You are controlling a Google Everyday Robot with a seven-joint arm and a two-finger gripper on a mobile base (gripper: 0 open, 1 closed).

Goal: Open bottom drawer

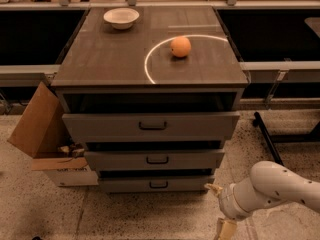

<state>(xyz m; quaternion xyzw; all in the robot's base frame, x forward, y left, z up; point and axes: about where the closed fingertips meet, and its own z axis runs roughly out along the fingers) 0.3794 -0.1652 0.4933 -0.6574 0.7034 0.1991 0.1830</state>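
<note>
The bottom drawer (125,185) is the slimmest of three grey drawer fronts in the cabinet, and it has a small dark loop handle (159,184) at its centre. It sits just above the floor, below the mid-sized drawer (115,160) and the tall top drawer (100,126). My gripper (220,209) is on the end of the white arm (275,186), low at the right of the cabinet. It is to the right of the bottom drawer, slightly below it and apart from it. Its two tan fingers (225,229) stand apart, with nothing between them.
An open cardboard box (35,124) leans against the cabinet's left side. A white bowl (121,17) and an orange (180,46) sit on the cabinet top (100,59). A dark bar (267,136) lies on the speckled floor at the right.
</note>
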